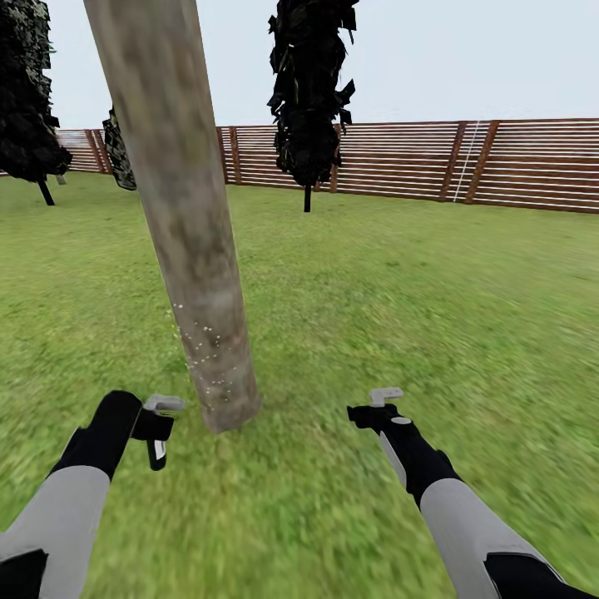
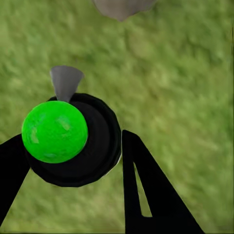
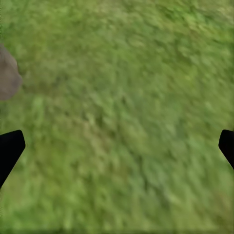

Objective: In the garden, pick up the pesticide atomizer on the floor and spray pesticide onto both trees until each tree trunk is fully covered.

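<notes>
Head view: left gripper [image 1: 158, 426] at seven o'clock, clamped on the black sprayer [image 1: 156, 433] just beside the pale trunk [image 1: 187, 225], likely so the mist lands on its speckled base; right gripper [image 1: 378, 408] idle at five o'clock. Left wrist view: fingers [image 2: 151, 195] tight around the sprayer's green-capped body [image 2: 73, 141], nozzle toward the trunk. Right wrist view: black fingers [image 3: 9, 151] spread wide, nothing between, over lawn [image 3: 122, 122].
</notes>
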Tool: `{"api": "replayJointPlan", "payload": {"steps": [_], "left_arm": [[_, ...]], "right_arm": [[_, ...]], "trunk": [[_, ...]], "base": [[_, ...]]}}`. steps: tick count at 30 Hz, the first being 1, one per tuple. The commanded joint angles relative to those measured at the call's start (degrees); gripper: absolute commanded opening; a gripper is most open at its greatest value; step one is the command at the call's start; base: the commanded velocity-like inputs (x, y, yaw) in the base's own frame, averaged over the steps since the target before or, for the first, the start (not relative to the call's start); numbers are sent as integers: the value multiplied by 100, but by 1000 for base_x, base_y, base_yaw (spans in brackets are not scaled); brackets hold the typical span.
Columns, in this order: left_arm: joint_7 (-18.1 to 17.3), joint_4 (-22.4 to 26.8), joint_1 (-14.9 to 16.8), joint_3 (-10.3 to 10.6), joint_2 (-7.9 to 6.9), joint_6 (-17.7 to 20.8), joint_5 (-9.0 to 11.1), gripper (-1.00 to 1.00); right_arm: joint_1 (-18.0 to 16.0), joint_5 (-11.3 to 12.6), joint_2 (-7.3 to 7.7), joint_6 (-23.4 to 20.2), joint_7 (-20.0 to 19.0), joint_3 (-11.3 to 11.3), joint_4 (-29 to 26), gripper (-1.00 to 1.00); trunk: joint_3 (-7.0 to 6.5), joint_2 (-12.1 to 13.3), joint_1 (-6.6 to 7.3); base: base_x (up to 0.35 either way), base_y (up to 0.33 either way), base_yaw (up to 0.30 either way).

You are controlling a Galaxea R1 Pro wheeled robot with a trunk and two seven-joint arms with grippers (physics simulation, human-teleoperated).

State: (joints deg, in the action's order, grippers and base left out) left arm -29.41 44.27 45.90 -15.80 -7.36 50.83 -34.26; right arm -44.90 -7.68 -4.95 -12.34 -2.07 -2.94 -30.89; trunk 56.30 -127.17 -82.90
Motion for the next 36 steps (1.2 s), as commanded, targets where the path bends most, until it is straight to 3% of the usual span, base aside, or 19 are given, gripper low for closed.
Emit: {"api": "replayJointPlan", "payload": {"steps": [1, 3, 6, 10, 14, 24, 36], "left_arm": [[63, -45, -139, -541, 76, -218, 13, -100], [99, -148, -272, -688, 161, -331, 16, -100], [107, -218, -419, -752, 246, -396, 55, -100], [126, -223, -448, -766, 450, -414, 193, -100], [399, -240, -450, -767, 657, -418, 217, -100], [542, -246, -459, -767, 691, -416, 232, -100], [551, -248, -459, -785, 692, -416, 245, -100]], "right_arm": [[-1, -58, -6, -36, -22, -31, -13, 100], [-1, -58, -6, -39, -22, -31, -13, 100], [-1, -58, -6, -40, -22, -31, -14, 100], [-1, -58, -6, -39, -22, -31, -13, 100], [1, -73, -7, -33, -30, -22, -5, 100], [7, -57, -20, -23, -21, -22, -13, 100], [7, -57, -42, -23, -13, -22, -10, 100]], "trunk": [[8, -2, 1], [16, -2, 1], [33, -2, 1], [52, -2, 1], [53, -2, 1], [54, -2, 1], [54, -2, 1]], "base": [[0, 0, 84], [0, 0, 152], [0, -32, 194], [0, -220, 167], [0, -268, 13], [0, -273, 19], [0, -273, 263]]}}
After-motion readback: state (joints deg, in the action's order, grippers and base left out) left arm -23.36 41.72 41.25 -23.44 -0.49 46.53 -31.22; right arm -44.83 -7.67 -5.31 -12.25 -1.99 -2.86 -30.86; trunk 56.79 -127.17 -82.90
